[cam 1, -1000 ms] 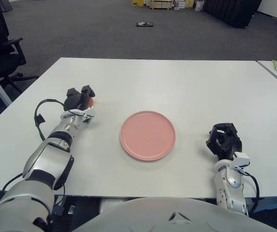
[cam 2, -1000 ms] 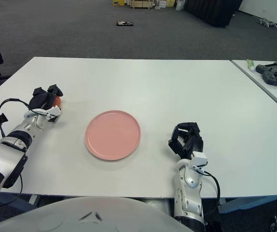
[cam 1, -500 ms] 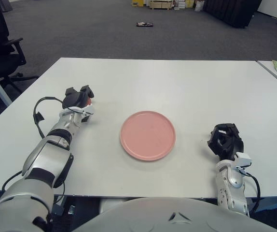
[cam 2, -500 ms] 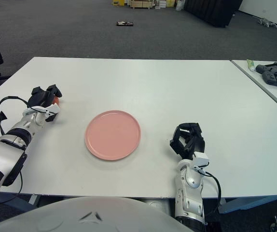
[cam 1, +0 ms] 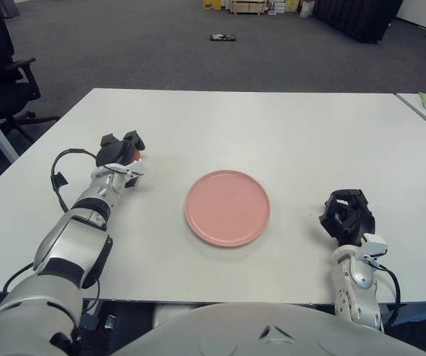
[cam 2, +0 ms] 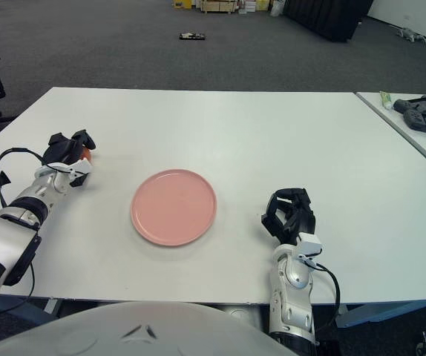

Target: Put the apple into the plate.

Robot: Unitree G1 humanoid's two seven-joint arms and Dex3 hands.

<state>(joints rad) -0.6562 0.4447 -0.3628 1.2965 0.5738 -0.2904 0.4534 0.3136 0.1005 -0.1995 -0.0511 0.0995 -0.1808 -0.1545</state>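
— On the left side of the white table (cam 1: 287, 126), what's going on?

— My left hand (cam 1: 119, 150) is there, black fingers (cam 1: 133, 141) wrapped around the apple (cam 1: 135, 156). Only a sliver of red-orange shows between them. Apple sits down at table level, can't tell if it's touching the surface.

— Where's that versus the plate?

— Pink plate (cam 1: 228, 207) is mid-table, nothing on it. The apple and my left hand are well to its left and a bit farther back, clearly apart from the rim.

— Right hand?

— My right hand (cam 2: 289, 216) shows right of the plate near the front table edge, fingers curled in together, holding nothing.

— Anything else?

— Black office chair (cam 1: 1, 67) off the table's left. A dark controller (cam 2: 421, 113) on the next table at right. Small dark object (cam 1: 222, 37) on the grey carpet far back.
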